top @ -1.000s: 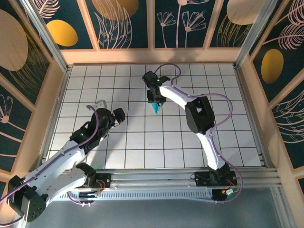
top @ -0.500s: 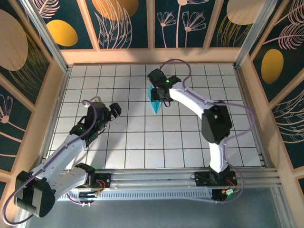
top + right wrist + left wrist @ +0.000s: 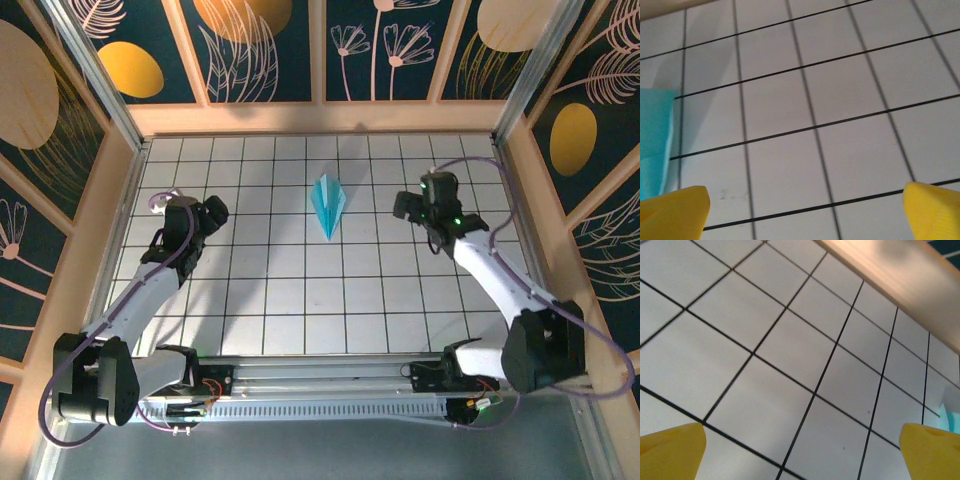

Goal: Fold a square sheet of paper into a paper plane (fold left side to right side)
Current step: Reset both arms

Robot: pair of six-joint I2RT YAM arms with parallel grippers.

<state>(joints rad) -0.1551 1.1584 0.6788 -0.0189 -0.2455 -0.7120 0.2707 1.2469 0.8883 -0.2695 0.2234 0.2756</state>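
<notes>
- Top external: paper plane (image 3: 328, 204) lies flat on the table (image 3: 300, 300), toward the back, nose pointing at the arm bases, well apart from both grippers.
- left gripper (image 3: 188, 212): arm stretched along the left side, jaws wide apart, nothing held.
- right gripper (image 3: 428, 198): arm reaches up the right side, jaws spread, nothing in them.
</notes>
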